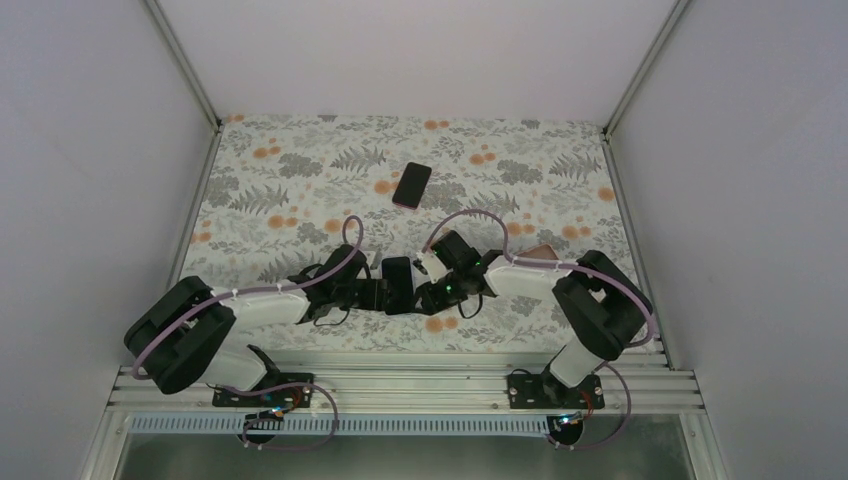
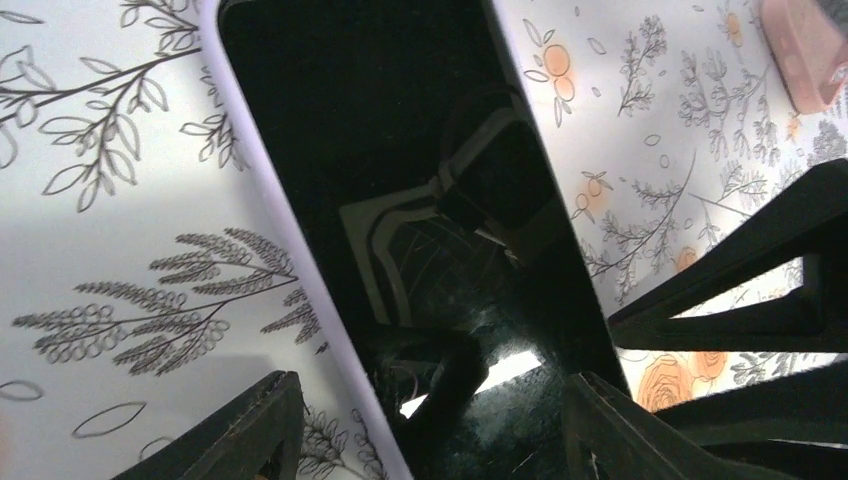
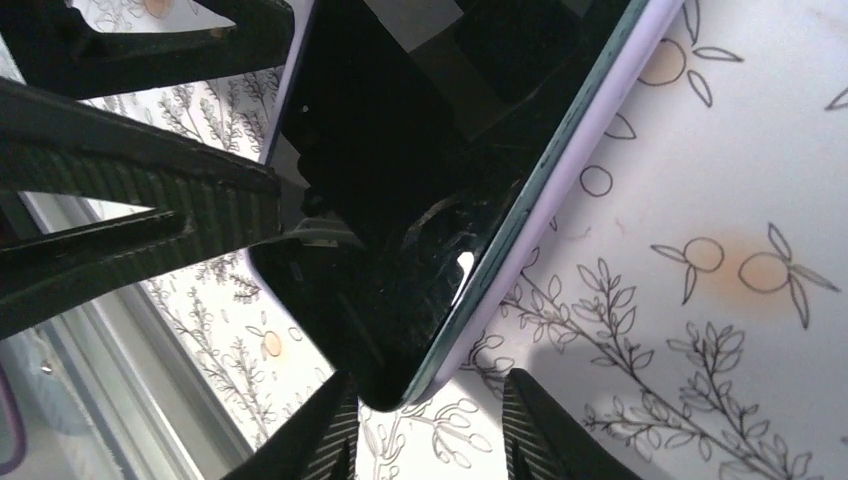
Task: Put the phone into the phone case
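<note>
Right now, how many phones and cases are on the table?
Phones: 2 (near phone, far phone)
Cases: 2 (lilac case around the near phone, pink case)
Total: 4

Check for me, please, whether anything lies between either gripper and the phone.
Nothing visible does. The phone lies screen up right at both grippers: the left gripper has its open fingers straddling it, and the right gripper brackets one of its corners, with no other object in between.
</note>
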`<state>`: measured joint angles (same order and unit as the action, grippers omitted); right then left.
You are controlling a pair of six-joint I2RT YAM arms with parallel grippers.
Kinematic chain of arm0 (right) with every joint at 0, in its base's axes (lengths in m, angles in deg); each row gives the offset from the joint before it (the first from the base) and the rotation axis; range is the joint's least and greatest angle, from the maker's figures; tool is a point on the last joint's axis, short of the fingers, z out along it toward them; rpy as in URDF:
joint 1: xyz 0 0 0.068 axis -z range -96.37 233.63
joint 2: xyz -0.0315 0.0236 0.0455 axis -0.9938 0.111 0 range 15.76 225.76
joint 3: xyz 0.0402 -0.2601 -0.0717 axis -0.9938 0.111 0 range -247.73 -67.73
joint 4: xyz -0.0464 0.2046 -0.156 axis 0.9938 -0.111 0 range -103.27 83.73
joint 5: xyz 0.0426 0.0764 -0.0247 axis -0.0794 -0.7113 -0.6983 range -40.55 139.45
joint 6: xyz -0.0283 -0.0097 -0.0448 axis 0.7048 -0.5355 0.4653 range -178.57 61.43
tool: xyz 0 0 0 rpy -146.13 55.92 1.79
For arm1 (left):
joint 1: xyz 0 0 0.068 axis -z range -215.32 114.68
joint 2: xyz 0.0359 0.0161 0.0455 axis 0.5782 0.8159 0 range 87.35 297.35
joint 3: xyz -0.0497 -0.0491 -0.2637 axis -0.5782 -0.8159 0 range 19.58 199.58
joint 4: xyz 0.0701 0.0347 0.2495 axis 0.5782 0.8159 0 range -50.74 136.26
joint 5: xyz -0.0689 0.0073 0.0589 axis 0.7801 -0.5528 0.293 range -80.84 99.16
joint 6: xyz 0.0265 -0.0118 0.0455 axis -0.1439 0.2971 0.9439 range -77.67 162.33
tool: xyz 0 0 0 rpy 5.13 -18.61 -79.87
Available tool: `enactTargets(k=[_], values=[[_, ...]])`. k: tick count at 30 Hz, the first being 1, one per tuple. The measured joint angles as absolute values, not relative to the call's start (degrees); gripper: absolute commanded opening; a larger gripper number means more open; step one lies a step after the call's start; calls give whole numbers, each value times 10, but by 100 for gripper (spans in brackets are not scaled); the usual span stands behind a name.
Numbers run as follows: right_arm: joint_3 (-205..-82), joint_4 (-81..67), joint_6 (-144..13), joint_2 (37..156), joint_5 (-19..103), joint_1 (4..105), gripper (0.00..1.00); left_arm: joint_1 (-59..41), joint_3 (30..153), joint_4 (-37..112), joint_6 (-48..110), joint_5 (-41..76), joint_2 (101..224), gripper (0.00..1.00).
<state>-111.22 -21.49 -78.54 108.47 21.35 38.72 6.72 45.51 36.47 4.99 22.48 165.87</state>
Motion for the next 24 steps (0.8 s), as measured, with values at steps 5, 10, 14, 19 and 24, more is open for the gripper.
enactTargets(k=[5, 10, 14, 19, 24], values=[[-1119, -208, -786, 1105, 212, 387, 18, 70, 455, 349, 44, 228, 1670, 57], [-1127, -201, -788, 1124, 215, 387, 13, 70, 455, 347, 42, 229, 1673, 54], [-1136, -210, -791, 1130, 217, 387, 12, 71, 455, 346, 42, 229, 1676, 53], [-1154, -233, -797, 1139, 222, 386, 11, 71, 455, 343, 42, 225, 1677, 53], [-1158, -240, -798, 1129, 255, 383, 21, 69, 455, 347, 42, 217, 1673, 56]])
